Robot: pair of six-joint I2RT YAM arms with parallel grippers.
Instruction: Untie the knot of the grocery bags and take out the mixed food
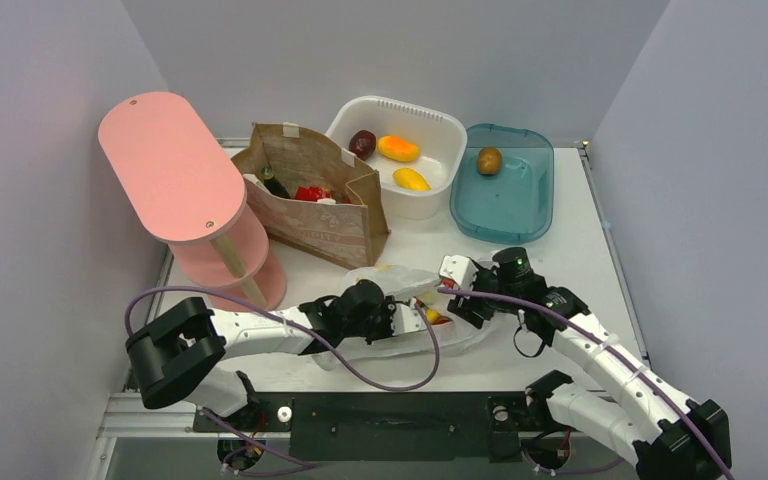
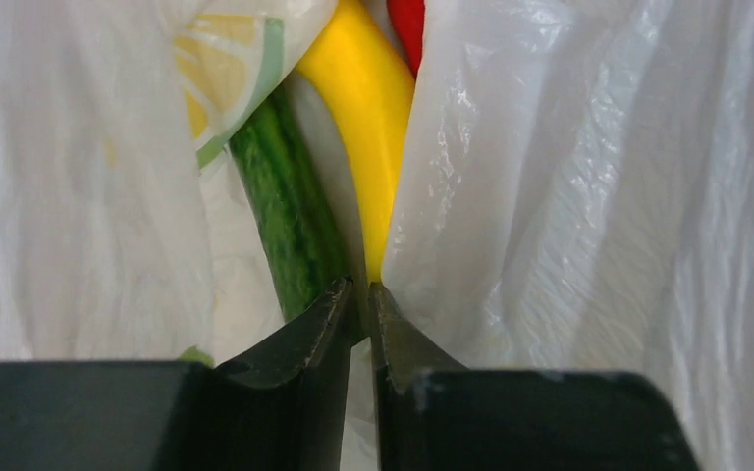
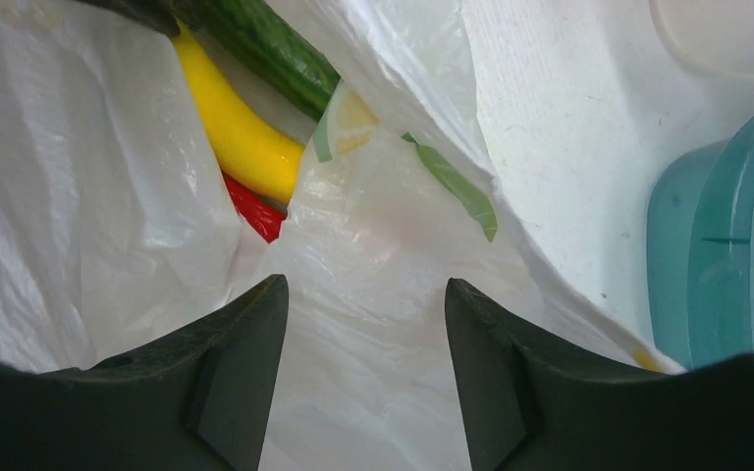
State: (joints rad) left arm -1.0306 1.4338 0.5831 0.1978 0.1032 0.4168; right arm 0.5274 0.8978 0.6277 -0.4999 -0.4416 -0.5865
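Left gripper (image 2: 361, 287) pokes into grocery bag (image 2: 569, 196) holding cucumber (image 2: 285, 206), yellow fruit (image 2: 368, 108), red pepper (image 2: 410, 25).

- Near centre, on the table (image 1: 570, 260): grocery bag (image 1: 385, 279), lying flat.
- In its open mouth: cucumber (image 2: 285, 206) and curved fruit (image 2: 368, 128), side by side.
- Just behind it: paper bag (image 1: 305, 215), upright.
- Far centre: tub (image 1: 438, 135), three fruits inside.
- Just right of tub: tray (image 1: 505, 205), one round fruit (image 1: 489, 160) in it.
- Left, beside paper bag: tiered stand (image 1: 175, 165).

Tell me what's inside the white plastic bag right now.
A green cucumber, a yellow curved piece and something red show at the opening; the bag hides anything else.
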